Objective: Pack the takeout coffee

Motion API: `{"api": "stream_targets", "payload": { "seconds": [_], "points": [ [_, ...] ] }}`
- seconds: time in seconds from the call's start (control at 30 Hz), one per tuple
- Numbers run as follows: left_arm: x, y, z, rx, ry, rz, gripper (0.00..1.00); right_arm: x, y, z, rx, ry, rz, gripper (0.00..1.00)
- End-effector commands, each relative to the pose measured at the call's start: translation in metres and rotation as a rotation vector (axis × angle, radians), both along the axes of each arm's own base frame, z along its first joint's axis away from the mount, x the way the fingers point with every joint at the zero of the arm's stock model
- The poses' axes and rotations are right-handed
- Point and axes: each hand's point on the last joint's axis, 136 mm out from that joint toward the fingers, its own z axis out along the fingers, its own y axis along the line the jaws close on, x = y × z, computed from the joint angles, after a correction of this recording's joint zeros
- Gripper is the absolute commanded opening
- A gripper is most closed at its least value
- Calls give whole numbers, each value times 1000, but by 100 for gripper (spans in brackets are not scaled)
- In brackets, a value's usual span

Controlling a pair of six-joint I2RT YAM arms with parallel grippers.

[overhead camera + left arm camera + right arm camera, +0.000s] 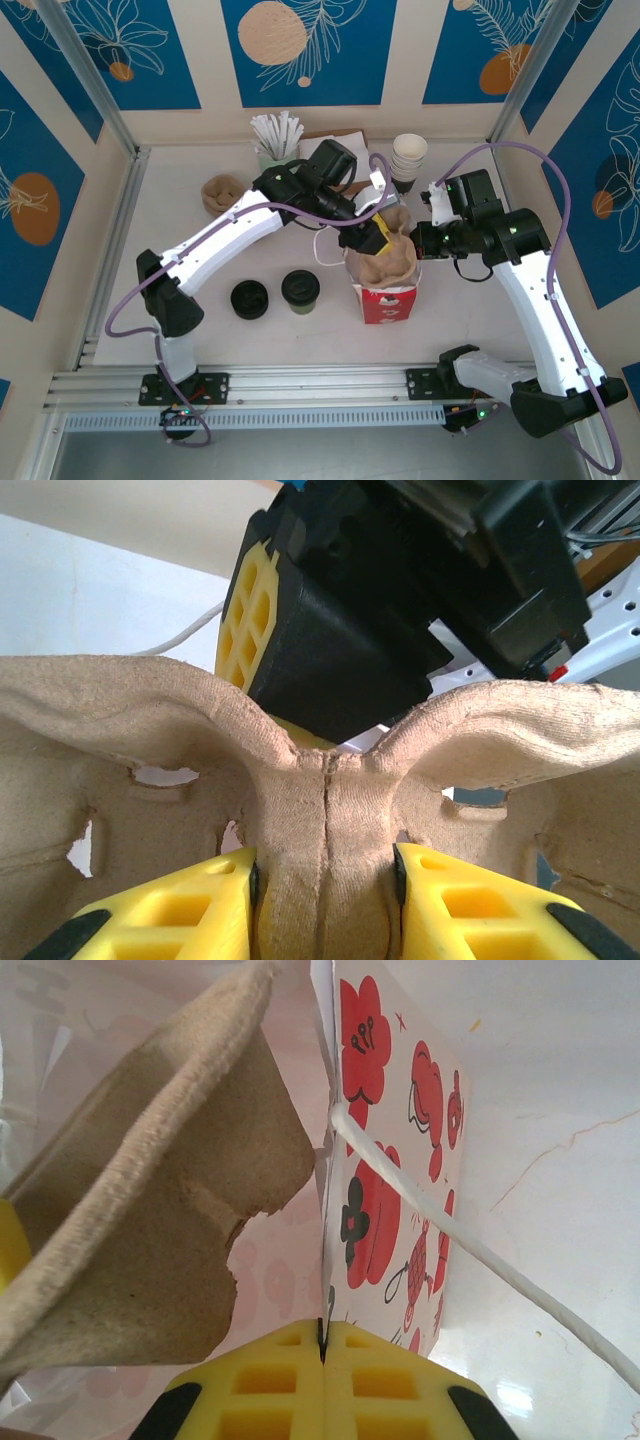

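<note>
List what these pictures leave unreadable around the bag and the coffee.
- Inside of the red bag: top view, the cup carrier covers its mouth.
- Contents of the takeout coffee: top view, its black lid hides them.
- Carrier's pockets: left wrist view, cut off by the edges and the left hand.

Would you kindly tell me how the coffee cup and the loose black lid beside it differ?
The coffee cup has olive-green sides under its lid; the loose black lid has no cup body. The cup stands taller and nearer the red bag; the lid lies low, farther left. Both are round, black-topped.
</note>
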Motion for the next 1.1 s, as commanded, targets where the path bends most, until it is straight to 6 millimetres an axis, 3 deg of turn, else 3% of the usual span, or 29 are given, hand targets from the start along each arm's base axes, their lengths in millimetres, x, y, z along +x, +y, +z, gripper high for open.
{"api": "stream_targets", "payload": {
  "seconds": [0.0,0.37,0.83,1.07],
  "points": [
    [3,8,2,16,-7,8,34,-4,7,7,39,-20,26,0],
    [26,12,-20,111,-41,51,35,-8,14,7,69,-21,67,0],
    [38,4,-57,184,-35,57,33,-6,22,7,97,-25,115,0],
    [43,1,-52,167,-29,88,32,-2,19,31,140,-57,58,30]
  ]
}}
